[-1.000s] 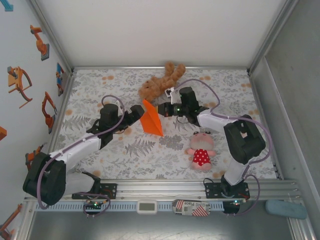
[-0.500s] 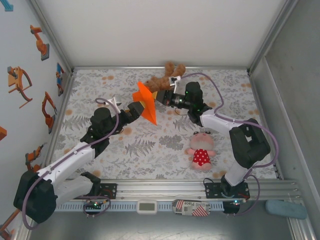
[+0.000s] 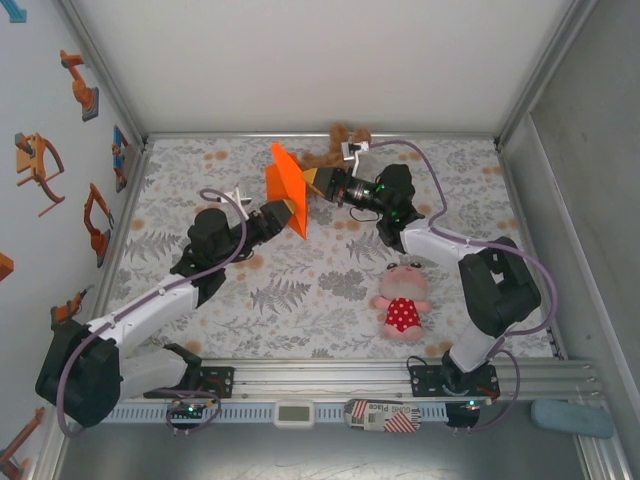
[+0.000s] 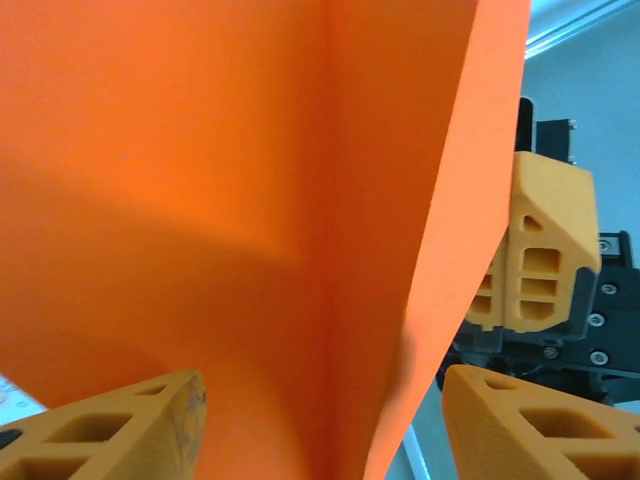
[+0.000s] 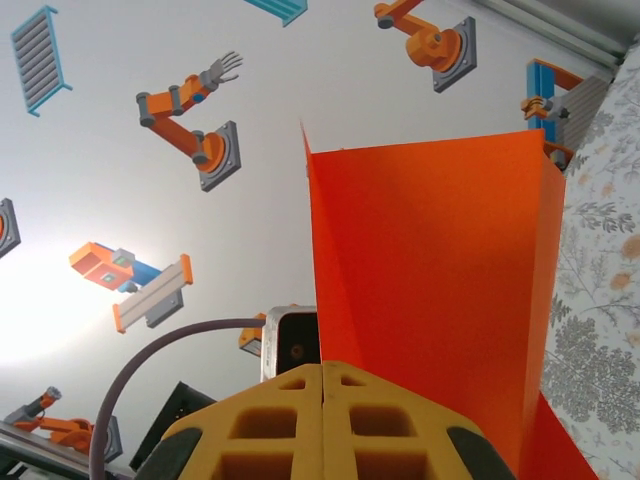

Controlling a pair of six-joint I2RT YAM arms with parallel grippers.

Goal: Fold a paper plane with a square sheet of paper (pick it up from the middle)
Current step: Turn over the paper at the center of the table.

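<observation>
Carries the orange paper [image 3: 284, 186] clear of the table [image 3: 160, 180] and off toward twelve o'clock, higher and farther out than its low spot over the table's centre a second ago. Keeps it pinched in the right gripper [image 3: 313, 180], jaws pressed fully together on the edge facing three o'clock. From the right wrist, shows the closed fingertips [image 5: 280, 395] with the sheet [image 5: 440, 280] rising behind them as a creased wall. Brings the left gripper [image 3: 285, 217] along from eight o'clock to meet the sheet's lower point, and narrows its jaws from their widest to roughly half. Straddles the paper [image 4: 250, 200] there without clamping yet, judging by the left wrist view: one pad [image 4: 110, 425] seemingly against the orange face at seven o'clock, the other [image 4: 540, 420] at five o'clock with a sliver of daylight left beside the paper's edge. Now screens most of the brown plush bear [image 3: 345, 135] at the far edge, and leaves the pink doll [image 3: 402, 300] lying well apart at four o'clock. Points to a two-handed hold about to form in mid-air, probably to press or add a crease. Counts as partway only: folded along at least one line, wide and flat-sided, not a narrow dart so far. Calls for a full close of the left jaws on the tip before any pull; risks a slip or a tear of the thin sheet otherwise
</observation>
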